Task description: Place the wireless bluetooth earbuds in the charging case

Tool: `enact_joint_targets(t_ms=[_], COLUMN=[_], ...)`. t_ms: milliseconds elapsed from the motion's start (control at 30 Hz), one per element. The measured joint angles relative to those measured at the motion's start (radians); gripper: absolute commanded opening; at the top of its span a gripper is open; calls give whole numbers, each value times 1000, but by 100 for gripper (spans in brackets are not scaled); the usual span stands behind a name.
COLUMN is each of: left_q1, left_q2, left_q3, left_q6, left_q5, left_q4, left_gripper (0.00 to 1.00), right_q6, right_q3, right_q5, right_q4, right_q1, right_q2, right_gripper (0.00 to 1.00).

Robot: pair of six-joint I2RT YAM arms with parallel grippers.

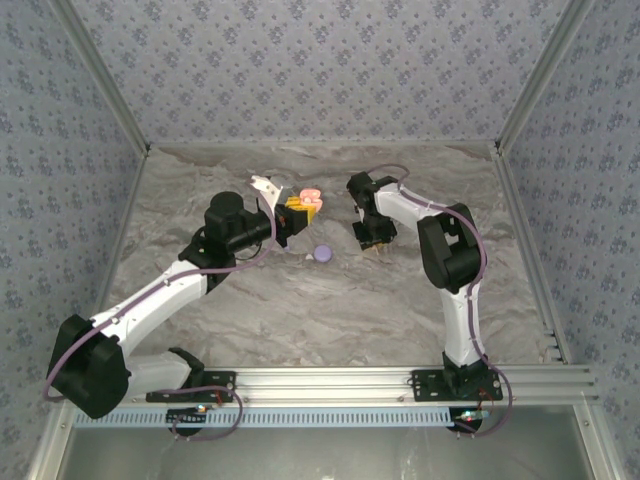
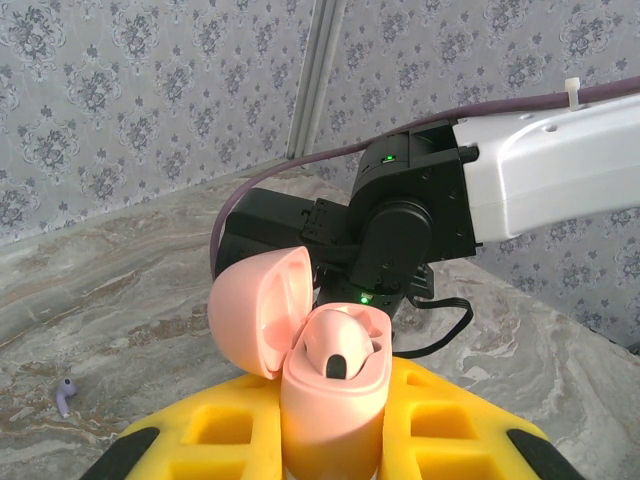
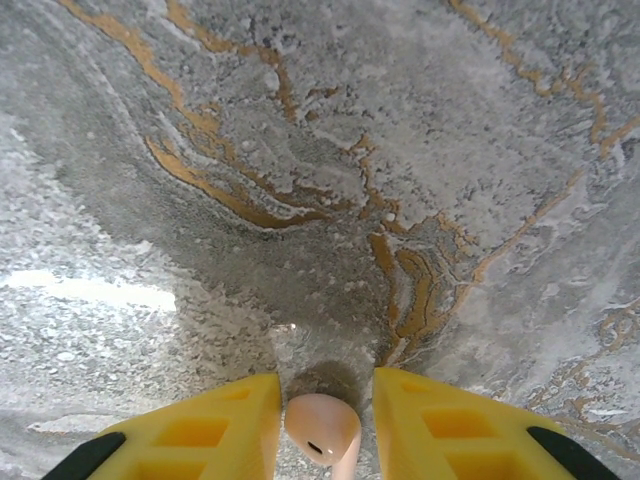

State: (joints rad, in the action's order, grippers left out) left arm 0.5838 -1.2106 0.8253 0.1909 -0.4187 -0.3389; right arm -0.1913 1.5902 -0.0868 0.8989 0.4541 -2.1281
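Left gripper [image 2: 335, 445]: jaws clamp the open charging case [image 2: 332, 385]. Right gripper [image 3: 325, 388], at the case's 4 o'clock: jaws closing on a pink earbud [image 3: 322, 430].

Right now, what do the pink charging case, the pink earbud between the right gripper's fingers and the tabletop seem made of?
Pink charging case: smooth plastic, satin, soft highlights on its open lid. Pink earbud: likely the same plastic, faint sheen. Tabletop: grey marble look with ochre veins; stone or printed sheet, unclear.

Three earbuds [image 3: 320, 430] [image 2: 338, 352] [image 2: 65, 395], one case [image 2: 330, 405], one disc [image 1: 322, 254]
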Motion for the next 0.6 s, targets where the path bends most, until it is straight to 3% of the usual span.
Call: enact_joint_targets(t_ms=[200,600], left_q1=[0,0], left_q2=[9,10], left_q3=[0,-1], left_q6=[0,1], left_q5=[0,15], left_q4=[0,6], left_gripper=[7,7], right_q6=[-6,-8], right_q3=[0,-36], right_q5=[0,0], right_q4=[-1,-40], right_q1=[6,6], right_q2=[0,25], right_gripper=[24,23])
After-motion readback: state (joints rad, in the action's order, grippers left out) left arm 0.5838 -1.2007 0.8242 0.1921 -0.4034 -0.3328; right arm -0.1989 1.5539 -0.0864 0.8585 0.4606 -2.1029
